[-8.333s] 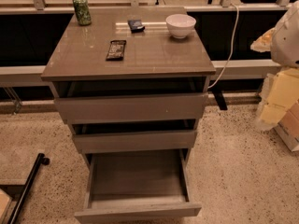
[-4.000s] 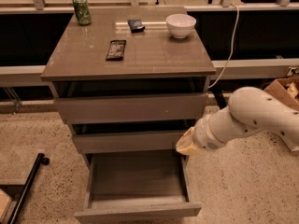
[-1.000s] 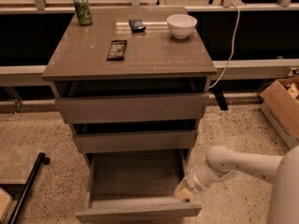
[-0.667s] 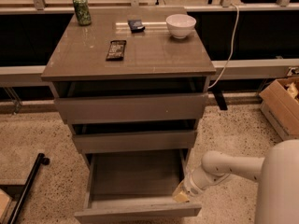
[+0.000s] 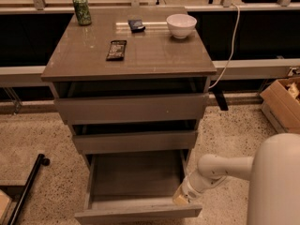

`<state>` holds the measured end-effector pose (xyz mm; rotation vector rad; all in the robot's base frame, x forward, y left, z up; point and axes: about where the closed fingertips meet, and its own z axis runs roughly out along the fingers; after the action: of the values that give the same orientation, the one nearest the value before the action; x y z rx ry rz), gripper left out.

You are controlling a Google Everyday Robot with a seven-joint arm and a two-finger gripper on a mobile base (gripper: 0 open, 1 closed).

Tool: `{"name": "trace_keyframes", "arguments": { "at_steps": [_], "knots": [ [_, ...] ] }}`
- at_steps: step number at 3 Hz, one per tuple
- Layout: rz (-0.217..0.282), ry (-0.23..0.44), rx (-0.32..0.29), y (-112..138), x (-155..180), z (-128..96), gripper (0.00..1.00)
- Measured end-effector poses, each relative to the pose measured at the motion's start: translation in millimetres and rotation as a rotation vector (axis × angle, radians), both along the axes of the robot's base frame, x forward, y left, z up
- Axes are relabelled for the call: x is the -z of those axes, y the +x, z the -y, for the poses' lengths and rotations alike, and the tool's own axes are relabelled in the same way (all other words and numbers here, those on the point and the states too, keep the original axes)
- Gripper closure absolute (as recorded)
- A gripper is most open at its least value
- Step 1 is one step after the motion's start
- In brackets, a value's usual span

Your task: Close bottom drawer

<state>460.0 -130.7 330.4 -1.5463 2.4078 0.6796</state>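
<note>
Camera view, looking down at the front of the grey-taupe cabinet (image 5: pixel 63 111) on a speckled floor (image 5: pixel 33 135). The bottom drawer (image 5: pixel 136 213), lowest of three, was pulled well out toward the camera, with its shallow grey box interior exposed and its plain flat front near the lower frame edge. The middle drawer (image 5: pixel 135 141) and top drawer (image 5: pixel 131 108) sat far further in than the bottom one, each with a dark gap above its front. The gripper (image 5: pixel 180 198) was low at the bottom drawer's right front corner, just above the front panel's top edge and right at the drawer's right side wall; contact could not be confirmed. Could not tell whether the jaws were spread or pressed together, as only a pale yellowish tip showed. The white arm (image 5: pixel 220 167) ran from that tip up and right to the rounded white robot body (image 5: pixel 276 182) filling the lower right corner. On the worktop (image 5: pixel 154 55): a green can (image 5: pixel 82 10) at the back left corner, a white bowl (image 5: pixel 181 25) at the back right, a small dark item (image 5: pixel 136 25) between them, and a dark flat packet (image 5: pixel 116 49) nearer the middle, all apart from each other. A white cable (image 5: pixel 229 50) hung down behind the right side of the cabinet. A cardboard box (image 5: pixel 281 102) stood on the floor at the far right. A black bar with a small wheel (image 5: pixel 28 184) lay on the floor at the left.
</note>
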Motion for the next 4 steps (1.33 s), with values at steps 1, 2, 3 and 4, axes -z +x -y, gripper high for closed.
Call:
{"name": "trace_keyframes", "arguments": {
  "at_steps": [1, 2, 3, 4],
  "knots": [
    [0.037, -0.039, 0.042, -5.9, 25.3, 5.3, 1.00],
    [0.061, -0.034, 0.089, -14.0, 52.4, 17.2, 1.00],
    [0.050, 0.010, 0.150, -23.3, 86.2, 28.9, 1.00],
    [-0.012, 0.054, 0.199, -27.4, 133.6, 36.0, 1.00]
  ]
}}
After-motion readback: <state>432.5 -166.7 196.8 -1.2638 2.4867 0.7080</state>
